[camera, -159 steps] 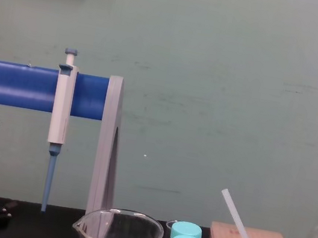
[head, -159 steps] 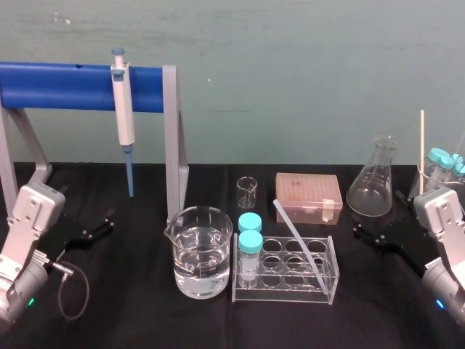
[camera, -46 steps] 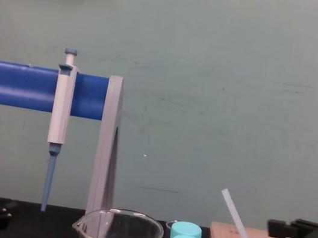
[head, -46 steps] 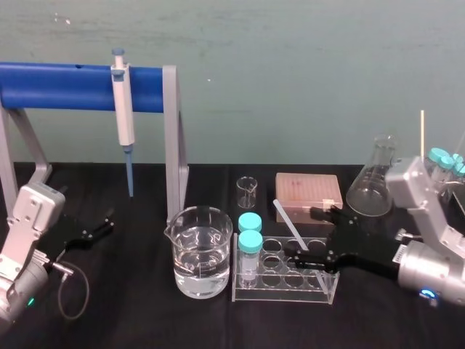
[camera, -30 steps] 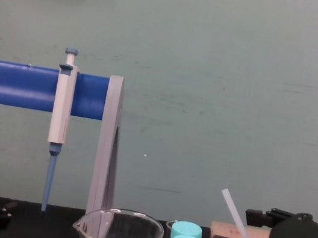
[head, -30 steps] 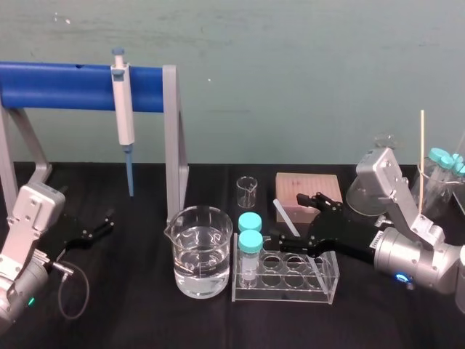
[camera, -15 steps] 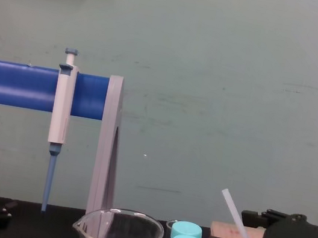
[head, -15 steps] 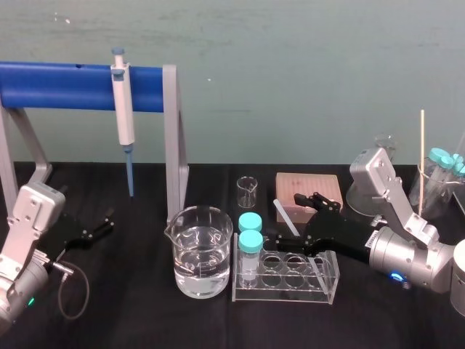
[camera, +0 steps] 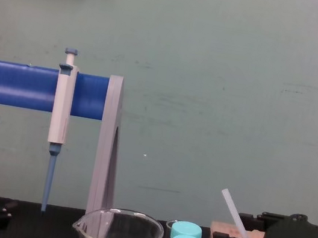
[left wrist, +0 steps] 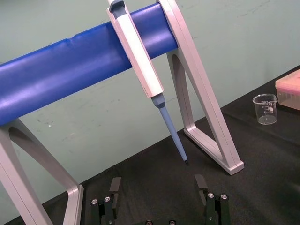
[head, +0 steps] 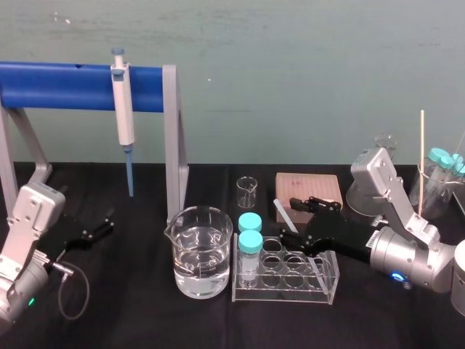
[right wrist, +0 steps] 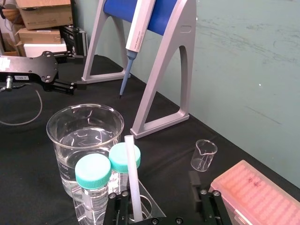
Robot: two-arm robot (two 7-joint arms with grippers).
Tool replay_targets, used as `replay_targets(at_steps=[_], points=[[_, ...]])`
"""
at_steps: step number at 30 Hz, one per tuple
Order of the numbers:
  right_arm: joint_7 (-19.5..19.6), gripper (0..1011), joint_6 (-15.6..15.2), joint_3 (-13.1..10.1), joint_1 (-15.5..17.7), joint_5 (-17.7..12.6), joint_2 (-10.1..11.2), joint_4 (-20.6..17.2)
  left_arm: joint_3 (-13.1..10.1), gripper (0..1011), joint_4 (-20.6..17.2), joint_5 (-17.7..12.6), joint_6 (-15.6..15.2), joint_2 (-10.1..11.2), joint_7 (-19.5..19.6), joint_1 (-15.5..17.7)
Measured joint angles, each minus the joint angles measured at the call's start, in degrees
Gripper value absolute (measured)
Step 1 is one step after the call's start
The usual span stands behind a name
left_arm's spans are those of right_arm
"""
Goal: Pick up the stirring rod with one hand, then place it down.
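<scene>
The stirring rod [head: 280,211] is a thin translucent white stick leaning with its lower end in the clear tube rack [head: 330,280]. My right gripper [head: 294,220] reaches in from the right and straddles the rod's upper part. In the right wrist view the rod [right wrist: 132,178] stands close beside one finger [right wrist: 115,202], while a wide gap separates it from the other finger [right wrist: 193,183]. From the chest view the rod [camera: 231,205] slants up just left of the black gripper [camera: 239,230]. My left gripper [head: 98,227] rests open on the table at the far left.
A beaker of water [head: 203,251] and two teal-capped tubes [head: 250,236] stand left of the rod. A small beaker [head: 247,191] and a pink tip box [head: 320,187] sit behind it. The pipette [head: 123,109] hangs on the blue stand [head: 65,87]. A flask [head: 356,195] stands behind my right arm.
The right gripper's jaws have narrowed around the rod over the last half second. The arm itself has barely shifted. The rod and the left arm have not moved.
</scene>
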State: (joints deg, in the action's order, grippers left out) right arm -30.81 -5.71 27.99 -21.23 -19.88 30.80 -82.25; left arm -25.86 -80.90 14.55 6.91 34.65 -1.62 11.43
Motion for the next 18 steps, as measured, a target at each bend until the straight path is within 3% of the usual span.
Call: replay_targets(at_steps=[18], points=[[0.0,147,0.0,0.0,0.0,-0.1,0.1,-0.1,0.0,1000,0.0,0.0,0.0,0.0,0.0,0.0]])
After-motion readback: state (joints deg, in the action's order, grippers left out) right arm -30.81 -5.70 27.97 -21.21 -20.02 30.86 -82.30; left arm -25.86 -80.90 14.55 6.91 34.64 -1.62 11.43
